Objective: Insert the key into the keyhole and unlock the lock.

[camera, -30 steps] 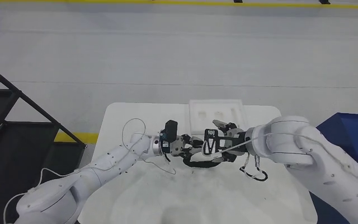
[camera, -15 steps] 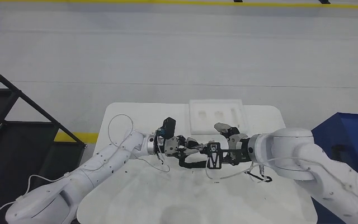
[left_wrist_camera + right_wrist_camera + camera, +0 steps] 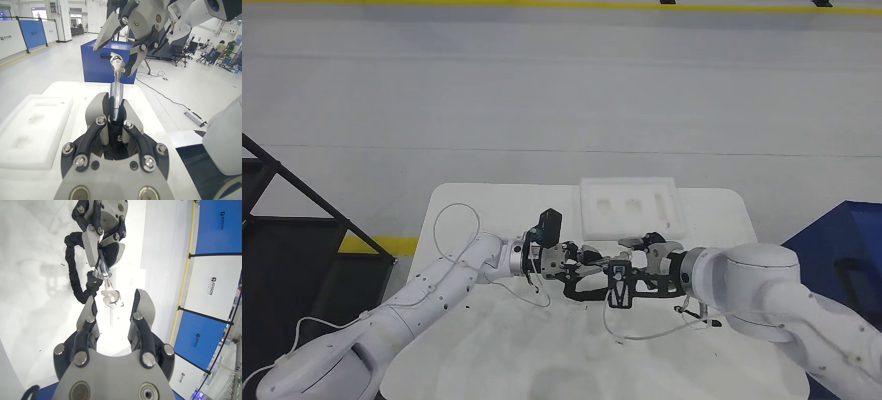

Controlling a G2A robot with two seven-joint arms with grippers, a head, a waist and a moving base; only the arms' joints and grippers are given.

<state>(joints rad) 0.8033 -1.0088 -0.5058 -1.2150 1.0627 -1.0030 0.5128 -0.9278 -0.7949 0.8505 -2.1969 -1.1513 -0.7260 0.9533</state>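
Top view, arms: the left gripper [image 3: 575, 262] and right gripper [image 3: 630, 275] face each other nose to nose over the middle of the tabletop [image 3: 492, 340]. A white foam tray [image 3: 630, 205] lies at the far side.
Top view, lock: its black cable [image 3: 587, 293] loops between the two grippers toward the near side.
Left wrist view, left gripper: its fingers [image 3: 95, 106] are clamped on the chrome lock cylinder [image 3: 117, 92], which is held above the tabletop.
Left wrist view, key: the key [image 3: 117, 64] has its blade in the keyhole [image 3: 117, 83] and its head sticking out (how deep it sits cannot be told).
Left wrist view, right gripper: the fingers are spread, one on each side of the key head, and the padded one is just beside it. I cannot tell whether they touch.
Right wrist view, right gripper: the fingers [image 3: 140, 306] are apart and grip nothing, with the key head in the gap at their tips.
Right wrist view, lock: the lock cylinder [image 3: 102, 271] is pinched in the left gripper, and the cable [image 3: 72, 275] hangs beside it.
Step in hand: insertion looks done. The right gripper seems placed to take the key head, and the turn has not begun.
Next move calls for: closing the fingers squarely on the flat head, then turning about the cylinder's axis while the left gripper resists the twist. A skewed grip could lever the key out.
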